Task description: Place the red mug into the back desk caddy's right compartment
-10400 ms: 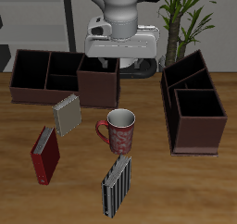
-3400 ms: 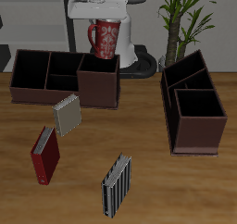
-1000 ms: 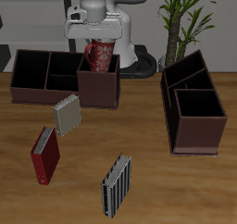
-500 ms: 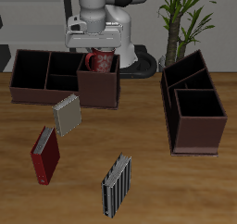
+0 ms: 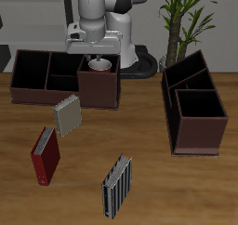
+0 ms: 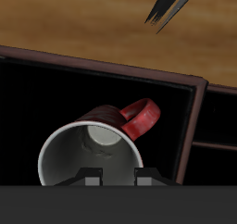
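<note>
The red mug (image 5: 100,65) stands upright inside the right compartment (image 5: 99,89), the tall square bin of the back desk caddy (image 5: 37,82); only its pale rim shows above the bin's wall. My gripper (image 5: 99,56) hangs just above the mug, jaws apart and holding nothing. In the wrist view the mug (image 6: 96,122) sits below the gripper (image 6: 118,176) between the bin's dark walls (image 6: 191,126), with its pale inside and red loop handle (image 6: 139,118) in sight.
A second dark brown caddy (image 5: 195,115) runs front-to-back at the table's side. A grey book (image 5: 67,116), a red book (image 5: 45,155) and a striped dark book (image 5: 116,186) lie nearer the front edge. A plant (image 5: 186,15) stands behind.
The gripper came down with the mug over the tall bin. The mug now sits low inside the bin and the jaws have let go of it.
</note>
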